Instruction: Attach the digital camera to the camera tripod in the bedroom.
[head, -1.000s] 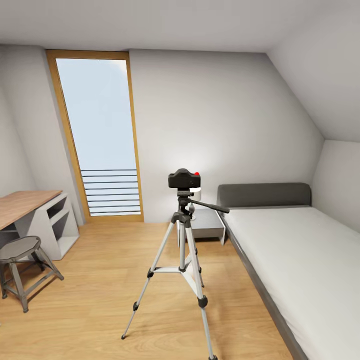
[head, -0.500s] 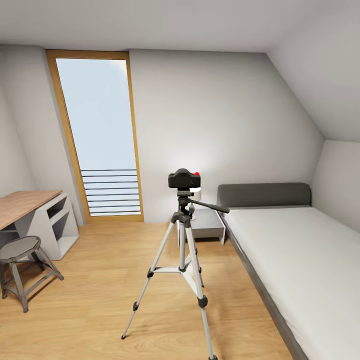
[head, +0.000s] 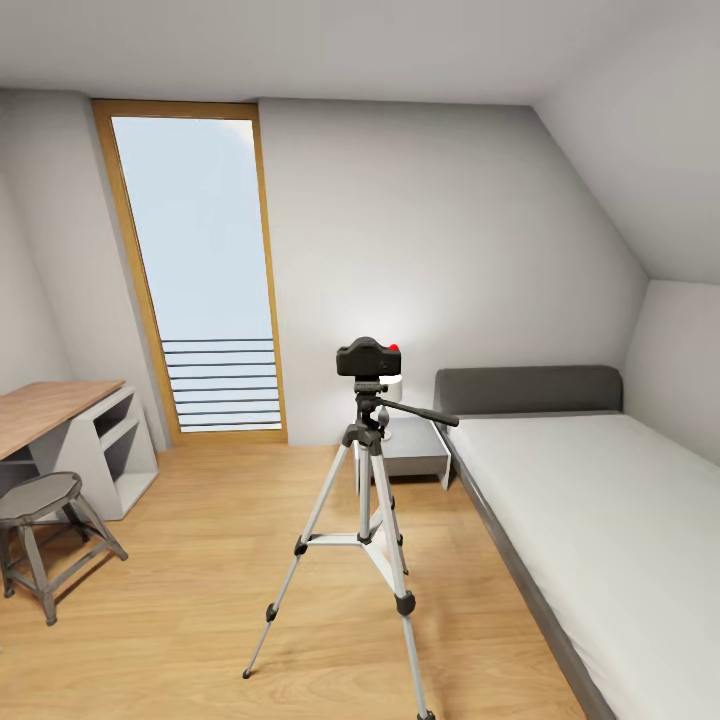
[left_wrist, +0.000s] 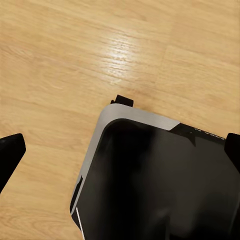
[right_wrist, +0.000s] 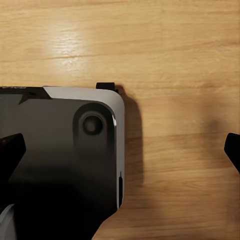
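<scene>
So the digital camera (head: 368, 357) sits right on top of the camera tripod (head: 362, 520), red button up, with the tripod standing on the wood floor (head: 200, 560) of the bedroom, just off the head corner of the bed (head: 600, 520) and in front of the nightstand (head: 418, 450). Desk (head: 50, 410) and stool (head: 40, 520) are over by the left wall. Both wrist views look down at the robot's base: left gripper (left_wrist: 120, 150) is spread wide, fingertips at opposite edges, holding nothing, and right gripper (right_wrist: 120, 145) is wide and empty too
</scene>
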